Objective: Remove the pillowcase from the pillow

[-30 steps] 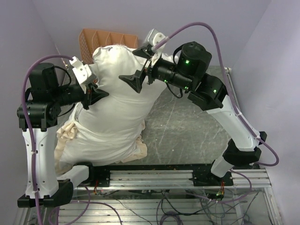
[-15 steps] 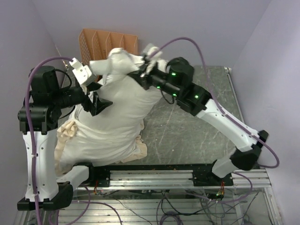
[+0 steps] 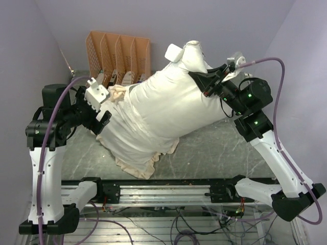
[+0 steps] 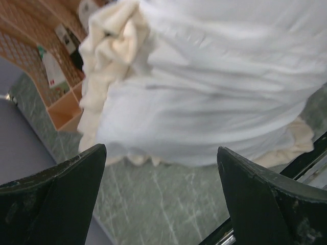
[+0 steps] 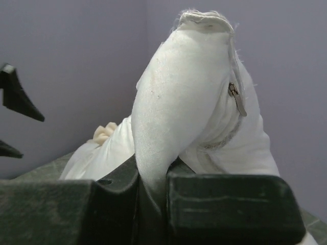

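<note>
Above the desk [image 3: 219, 148], pinching a raised corner of the pillow [image 3: 173, 102] tight in the right jaws, likely to shed the pillowcase [image 3: 135, 166] bunched at its low end; left jaws spread wide, empty, nearby.

1. Plain lilac walls close me in: the back wall [image 3: 153, 20] ahead, the left wall [image 3: 20, 51] and the right wall [image 3: 306, 66] at my sides.
2. The table [image 3: 219, 153] is dark grey-green, marbled and streaked with pale scratches.
3. An orange mesh rack [image 3: 117, 48] with upright dividers stands at the table's far left, against the back wall, with small items in its slots.
4. A metal rail [image 3: 163, 191] runs along the near edge, with cables [image 3: 179, 229] tangled below it.
5. The light is soft and even.
</note>
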Controlling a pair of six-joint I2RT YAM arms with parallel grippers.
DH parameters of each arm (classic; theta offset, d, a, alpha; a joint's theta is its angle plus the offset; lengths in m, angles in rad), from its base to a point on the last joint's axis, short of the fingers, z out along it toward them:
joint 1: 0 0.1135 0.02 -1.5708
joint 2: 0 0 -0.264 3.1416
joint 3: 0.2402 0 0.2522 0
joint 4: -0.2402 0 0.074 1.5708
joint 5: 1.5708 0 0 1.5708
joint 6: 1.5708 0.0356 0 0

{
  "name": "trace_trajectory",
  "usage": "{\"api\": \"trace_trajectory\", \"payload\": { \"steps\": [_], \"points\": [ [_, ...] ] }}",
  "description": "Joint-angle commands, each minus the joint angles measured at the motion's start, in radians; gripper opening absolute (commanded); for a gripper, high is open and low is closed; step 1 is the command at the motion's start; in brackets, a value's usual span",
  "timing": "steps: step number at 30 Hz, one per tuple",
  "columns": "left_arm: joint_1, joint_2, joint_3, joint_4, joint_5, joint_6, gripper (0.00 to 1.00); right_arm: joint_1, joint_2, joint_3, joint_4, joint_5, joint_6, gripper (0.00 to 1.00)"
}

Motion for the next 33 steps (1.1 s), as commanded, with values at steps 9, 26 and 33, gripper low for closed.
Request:
{"api": "trace_trajectory", "payload": {
  "steps": [9, 26, 33],
  "points": [
    [0.43, 0.181, -0.09, -0.059, 0.1, 0.385, 0.97, -0.011, -0.086, -0.005, 0.183, -0.231, -0.075, 0.0],
    [0.721, 0.258, -0.292, 0.025, 0.218, 0.687, 0.97, -0.011, -0.116, -0.037, 0.222, -0.378, 0.009, 0.0],
    [0.769, 0.257, -0.402, -0.02, 0.228, 0.907, 0.98, -0.011, -0.131, -0.034, 0.229, -0.479, 0.05, 0.0]
  ]
}}
